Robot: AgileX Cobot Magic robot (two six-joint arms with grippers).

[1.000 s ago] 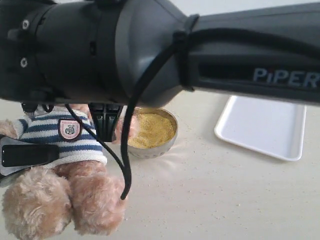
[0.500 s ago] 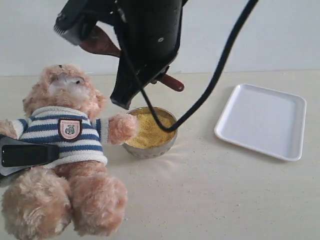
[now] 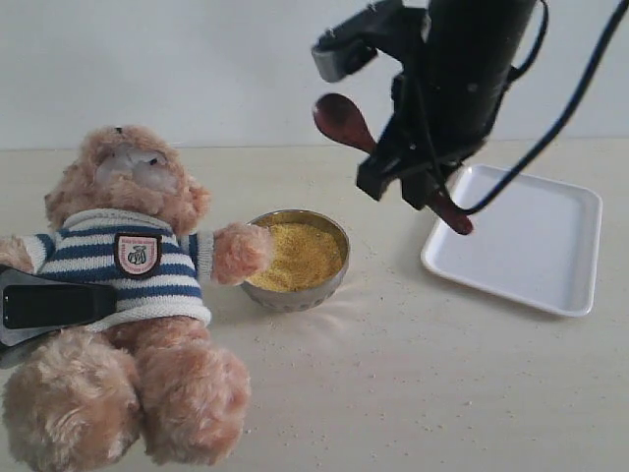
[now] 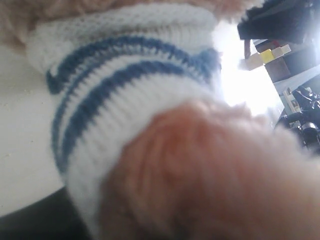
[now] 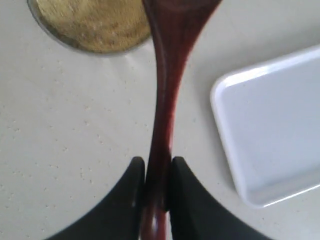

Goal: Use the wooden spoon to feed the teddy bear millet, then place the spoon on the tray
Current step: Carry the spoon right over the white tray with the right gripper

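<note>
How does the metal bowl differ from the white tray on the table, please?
The bowl is round, deep and shiny metal, whereas the tray is rectangular, shallow and white. The bowl is heaped with millet, while the tray's visible surface is bare. The teddy bear has a paw at the bowl's rim, but the tray lies well clear of the bear. Both rest flat on the beige table.

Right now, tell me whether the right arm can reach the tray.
Probably yes: the right end effector, shut on the wooden spoon, hangs just beside the tray, with nothing visible between them.
</note>
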